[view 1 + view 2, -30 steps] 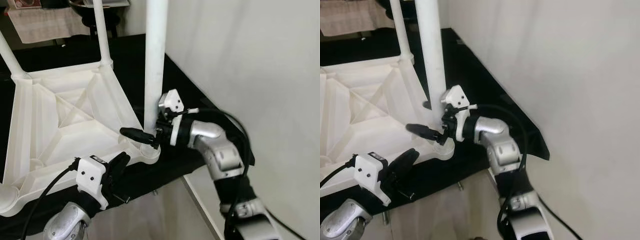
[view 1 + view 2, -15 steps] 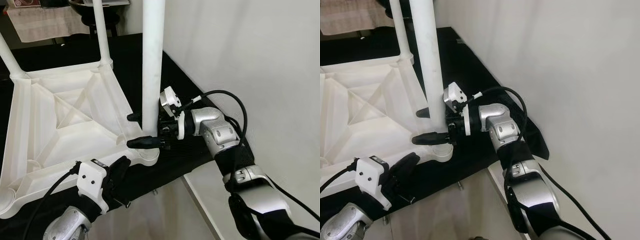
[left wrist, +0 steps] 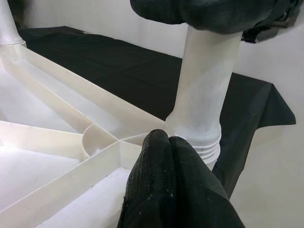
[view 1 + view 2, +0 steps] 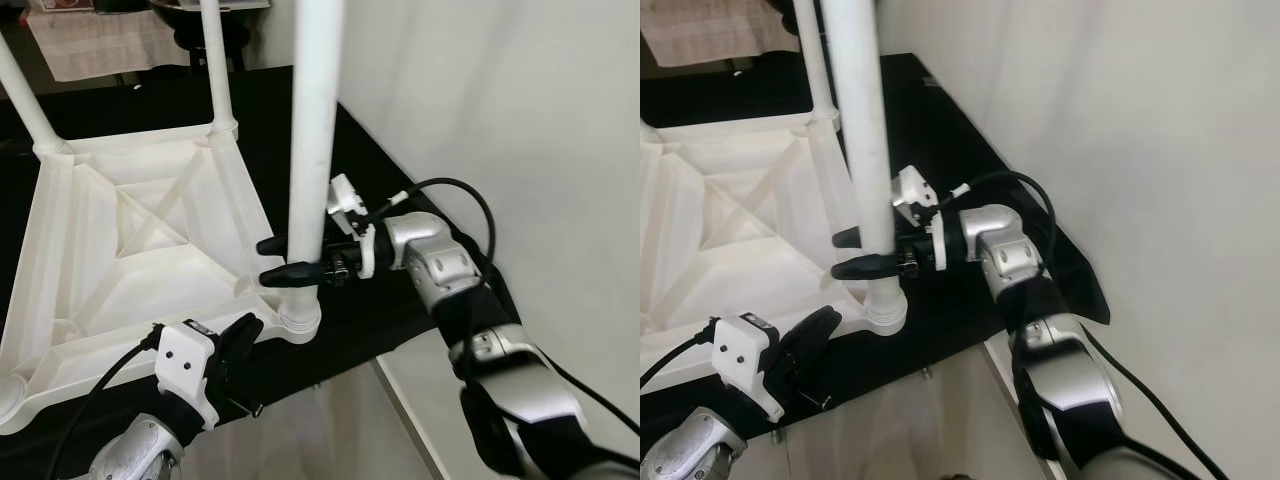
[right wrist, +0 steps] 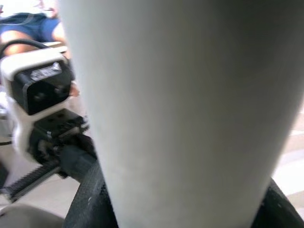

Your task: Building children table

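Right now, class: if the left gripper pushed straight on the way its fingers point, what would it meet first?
Probably the threaded base of the near table leg, just beyond the left gripper; depth is uncertain.

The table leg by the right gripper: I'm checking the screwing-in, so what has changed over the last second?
The right gripper rolled at the wrist, its jaws now straddling the table leg just above the socket. The left gripper stayed shut against the upturned tabletop near that corner; the leg still stands upright.

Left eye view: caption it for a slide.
Right gripper clasps the near table leg above its socket on the upturned white tabletop.
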